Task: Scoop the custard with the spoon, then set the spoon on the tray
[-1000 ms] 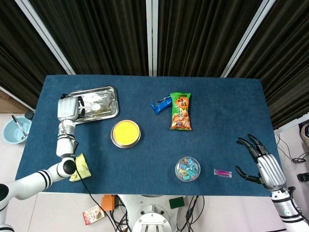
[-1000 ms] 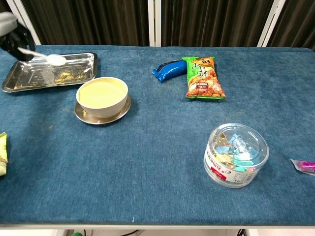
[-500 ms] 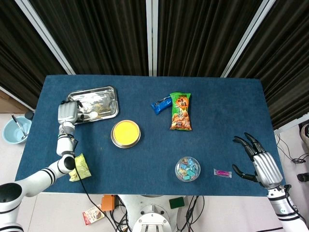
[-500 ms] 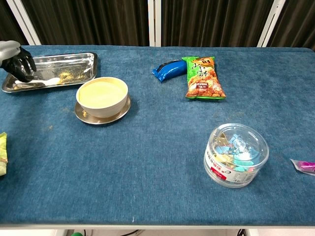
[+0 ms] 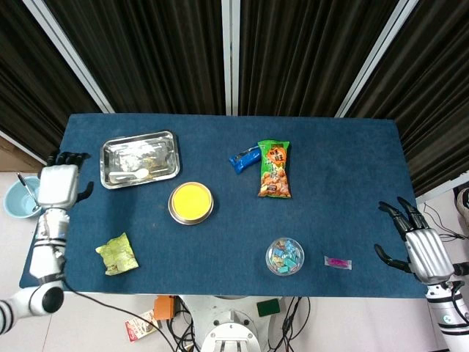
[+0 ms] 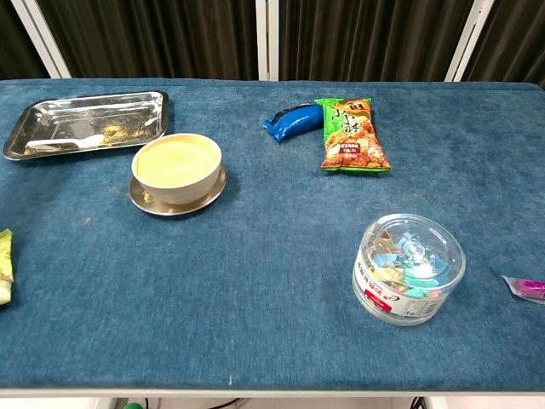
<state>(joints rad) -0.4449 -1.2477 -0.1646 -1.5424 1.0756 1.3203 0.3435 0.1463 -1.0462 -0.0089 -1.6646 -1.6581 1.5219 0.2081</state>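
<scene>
Spoon [image 5: 133, 175] lies in tray [image 5: 167, 140], handle faint; left hand [image 5: 58, 183] and right hand [image 5: 423, 248] empty, fingers spread

On the blue table [image 5: 344, 191], a green snack bag [image 5: 274, 168] lies mid-frame touching a blue packet [image 5: 243, 158]. A clear tub [image 5: 284, 257], pink wrapper [image 5: 337, 262] and crumpled green wrapper [image 5: 117, 254] sit lower.

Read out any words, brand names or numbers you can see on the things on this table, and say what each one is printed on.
Green snack bag: large characters at the top, too blurred to read.
Blue packet: no legible print.
Round clear container: red and white label on the side, text too small to read.
Small pink packet: too small to tell.
Yellow-green wrapper: nothing legible.
</scene>
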